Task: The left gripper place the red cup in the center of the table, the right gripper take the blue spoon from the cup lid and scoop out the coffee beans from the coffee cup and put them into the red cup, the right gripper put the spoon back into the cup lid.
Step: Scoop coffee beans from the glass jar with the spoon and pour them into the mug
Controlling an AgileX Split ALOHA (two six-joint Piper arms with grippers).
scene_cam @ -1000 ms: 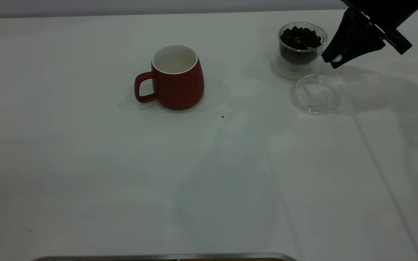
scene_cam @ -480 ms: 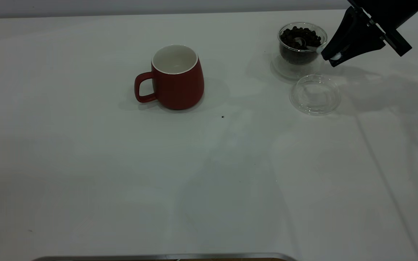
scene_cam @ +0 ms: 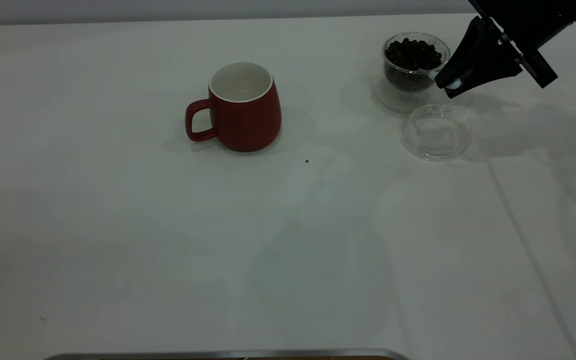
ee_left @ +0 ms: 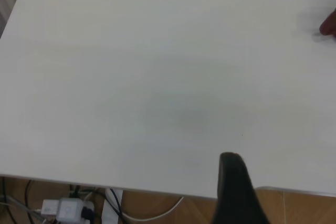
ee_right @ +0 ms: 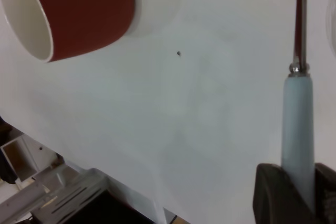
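Exterior view: right gripper [scene_cam: 452,84] clamps the blue spoon [ee_right: 298,124] in the coffee cup [scene_cam: 414,62] at 1 o'clock; lift level

Between the red cup [scene_cam: 242,106] and the coffee cup [scene_cam: 414,62], a broad strip of bare table [scene_cam: 288,240] is left open, marked only by a tiny dark speck [scene_cam: 307,161]. Nearer the camera than the red cup, the whole tabletop is free. Passage beside the coffee cup is narrowed by the cup lid [scene_cam: 435,131], lying just beside it, and by the right gripper [scene_cam: 452,83], which holds the blue spoon [ee_right: 298,124] over its rim.
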